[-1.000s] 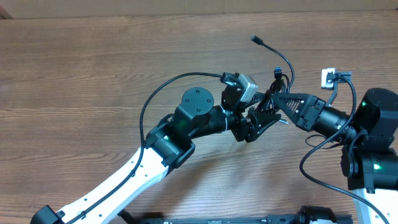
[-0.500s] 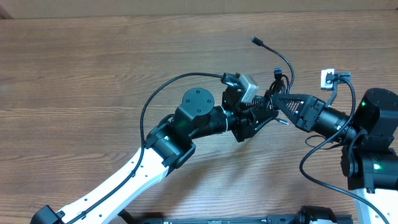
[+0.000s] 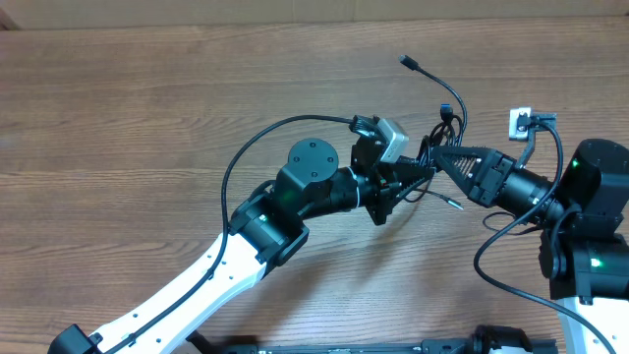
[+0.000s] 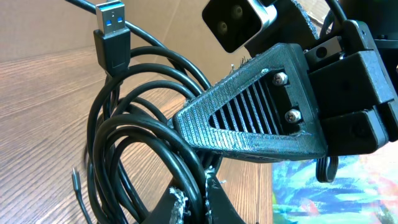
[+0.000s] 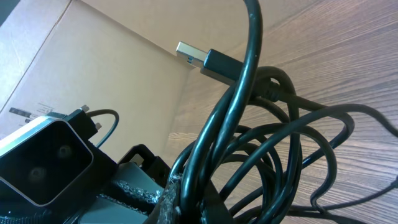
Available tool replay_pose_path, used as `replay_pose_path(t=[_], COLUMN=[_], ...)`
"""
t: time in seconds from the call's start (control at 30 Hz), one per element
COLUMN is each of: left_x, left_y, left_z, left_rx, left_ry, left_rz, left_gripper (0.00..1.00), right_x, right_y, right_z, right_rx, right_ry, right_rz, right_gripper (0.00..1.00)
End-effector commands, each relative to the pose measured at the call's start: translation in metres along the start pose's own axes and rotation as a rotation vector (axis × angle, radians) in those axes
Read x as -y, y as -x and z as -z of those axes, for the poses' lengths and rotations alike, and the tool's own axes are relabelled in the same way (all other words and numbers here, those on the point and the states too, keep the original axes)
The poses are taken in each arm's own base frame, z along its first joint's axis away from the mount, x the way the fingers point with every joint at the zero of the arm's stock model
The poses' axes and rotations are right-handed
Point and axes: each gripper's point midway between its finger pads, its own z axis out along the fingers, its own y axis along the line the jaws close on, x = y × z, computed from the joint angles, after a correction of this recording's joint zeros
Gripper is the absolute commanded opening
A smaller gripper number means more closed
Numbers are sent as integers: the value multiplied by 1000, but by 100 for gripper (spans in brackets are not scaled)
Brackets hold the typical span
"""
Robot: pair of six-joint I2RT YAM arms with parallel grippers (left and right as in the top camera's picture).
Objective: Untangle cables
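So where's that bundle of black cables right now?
In the overhead view the cables are just right of centre, pinched between the left gripper and the right gripper where their tips meet; one plug end trails toward the far side.

Left arm [image 3: 167,300]: white lower link, black joint housings, round black cap [image 3: 313,160]. Thick black wire [image 3: 236,162] arching from elbow to grey wrist camera [image 3: 393,138]. Right arm [image 3: 600,197]: black housings, one green indicator light [image 3: 595,264], white base link. Right end effector [image 3: 437,153]: black printed fingers [image 4: 249,124], triangular, slotted with ribs, two silver screws [image 4: 280,78].
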Motion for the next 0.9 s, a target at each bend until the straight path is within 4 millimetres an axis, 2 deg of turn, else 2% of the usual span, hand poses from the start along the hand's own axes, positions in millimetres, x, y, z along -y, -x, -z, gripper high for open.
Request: replay_pose_path(t=[0.0, 0.27, 0.4, 0.63, 0.87], left_x=[-8, -18, -31, -53, -57], left_y=[14, 18, 24, 36, 40], left_z=[4, 9, 15, 32, 42], left_rx=[35, 43, 58, 89, 84], left_ry=[25, 41, 70, 97, 54], left_rz=[-16, 2, 9, 118, 133], left_gripper=[4, 4, 4, 4, 4], right_x=[-16, -16, -16, -13, -12], right_y=[0, 0, -1, -3, -5], right_z=[3, 3, 3, 3, 3], right_rx=[-13, -13, -13, -21, -29], right_ry=[48, 48, 48, 38, 33], right_rz=[37, 40, 59, 44, 30], right_gripper=[4, 4, 4, 4, 4])
